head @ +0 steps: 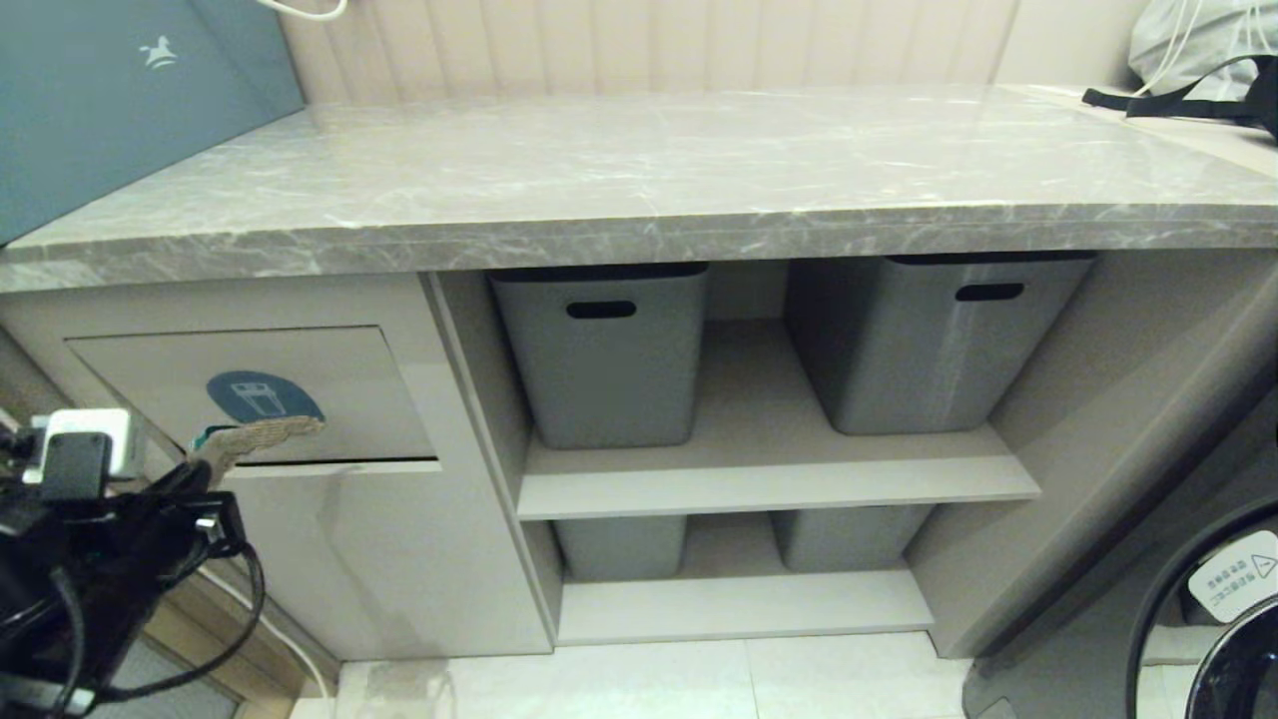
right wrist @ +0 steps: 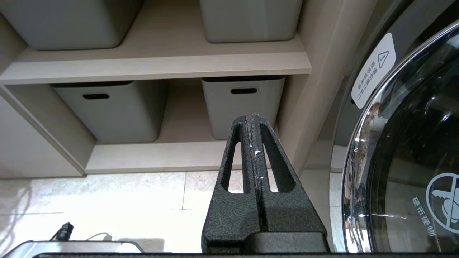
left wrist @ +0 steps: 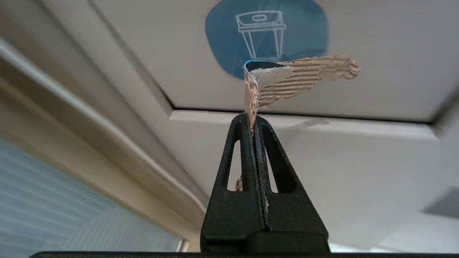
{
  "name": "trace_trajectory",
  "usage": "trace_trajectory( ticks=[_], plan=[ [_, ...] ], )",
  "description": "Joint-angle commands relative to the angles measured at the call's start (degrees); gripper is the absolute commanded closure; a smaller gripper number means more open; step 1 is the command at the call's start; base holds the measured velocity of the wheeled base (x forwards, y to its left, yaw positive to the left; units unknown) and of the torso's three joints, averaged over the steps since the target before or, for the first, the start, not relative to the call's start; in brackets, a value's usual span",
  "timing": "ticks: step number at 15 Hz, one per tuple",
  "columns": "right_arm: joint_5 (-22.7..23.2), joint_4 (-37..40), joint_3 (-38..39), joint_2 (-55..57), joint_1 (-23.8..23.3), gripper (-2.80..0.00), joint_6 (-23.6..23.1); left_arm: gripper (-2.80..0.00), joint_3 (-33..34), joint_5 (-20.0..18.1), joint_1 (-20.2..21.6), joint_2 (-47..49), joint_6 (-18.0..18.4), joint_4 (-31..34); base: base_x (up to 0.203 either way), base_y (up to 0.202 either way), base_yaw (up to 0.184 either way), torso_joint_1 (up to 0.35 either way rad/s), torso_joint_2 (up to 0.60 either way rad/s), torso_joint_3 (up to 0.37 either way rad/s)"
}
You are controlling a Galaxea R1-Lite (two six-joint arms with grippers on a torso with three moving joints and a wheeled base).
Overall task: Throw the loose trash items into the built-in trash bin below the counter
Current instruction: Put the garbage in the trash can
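Note:
My left gripper [head: 205, 461] [left wrist: 254, 120] is shut on a torn brown corrugated scrap with a teal-blue patch [head: 265, 434] [left wrist: 297, 77]. The scrap sticks out past the fingertips, right in front of the lower edge of the beige trash bin flap [head: 339, 389] [left wrist: 376, 64], just under its blue oval sticker [head: 262, 396] [left wrist: 229, 32]. The flap looks closed. The marble-look counter [head: 639, 170] runs above it. The tan cardboard piece is in my left gripper. My right gripper [right wrist: 252, 118] is shut and holds nothing, low by the floor facing the bottom shelf.
Grey tubs with slot handles [head: 599, 350] [head: 929, 340] stand on open shelves right of the flap, with more tubs [right wrist: 244, 104] on the shelf below. A washing machine door [head: 1218, 619] [right wrist: 412, 143] is at the far right. A teal board [head: 110, 100] leans on the counter's left end.

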Motion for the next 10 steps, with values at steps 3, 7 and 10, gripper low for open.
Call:
trace_trajectory(
  ticks=[3,7,10],
  plan=[
    [0.0,0.0,0.0,0.0,0.0,0.0,0.0,0.0,-9.2,0.0,0.5,10.4,-0.5,-0.6,0.0,0.0,0.0,0.0,0.0,0.0],
    [0.0,0.1,0.0,0.0,0.0,0.0,0.0,0.0,-15.3,-0.2,0.4,16.5,-1.3,-0.6,0.0,0.0,0.0,0.0,0.0,0.0],
    [0.0,0.1,0.0,0.0,0.0,0.0,0.0,0.0,-17.9,-0.3,0.4,19.7,-1.3,-0.6,0.0,0.0,0.0,0.0,0.0,0.0]
  ],
)
